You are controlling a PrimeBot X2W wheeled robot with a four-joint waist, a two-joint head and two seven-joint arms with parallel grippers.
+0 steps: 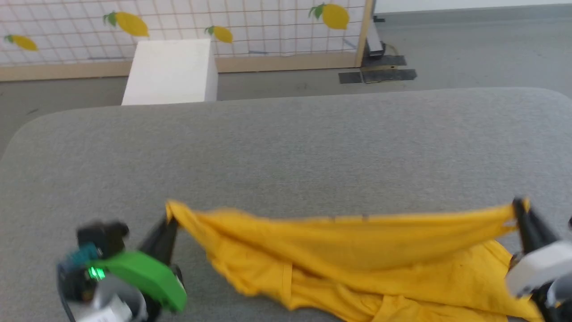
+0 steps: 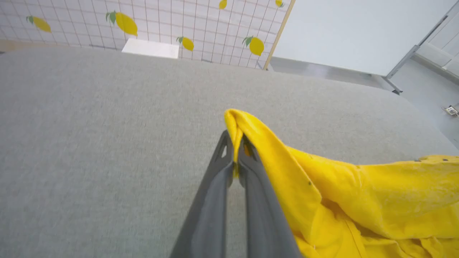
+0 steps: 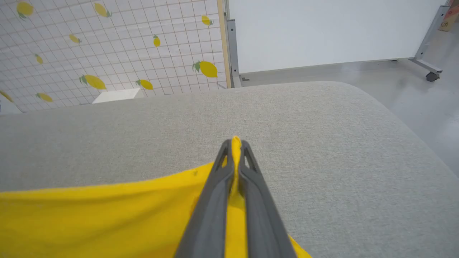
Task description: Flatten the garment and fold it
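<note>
Grey fabric-covered work surface (image 1: 286, 147), rounded at its corners, spans the head view. Grey floor (image 1: 469, 49) lies beyond it, with a lemon-print grid partition (image 1: 268, 27) at the back and a white box (image 1: 172, 71) just behind the surface's far edge. The garment (image 1: 357, 250), plain yellow face showing, sits at the near side of the surface, long axis running left to right. Its upper edge is lifted and drawn fairly taut between the two grippers; the remainder sags in folds onto the surface. Left gripper (image 2: 235, 141): fingers angled forward and upward, clamped on the garment's left end, cloth folded over the tips. Right gripper (image 3: 235, 143): matching attitude, closed on the right end, a sliver of cloth standing between the tips.
</note>
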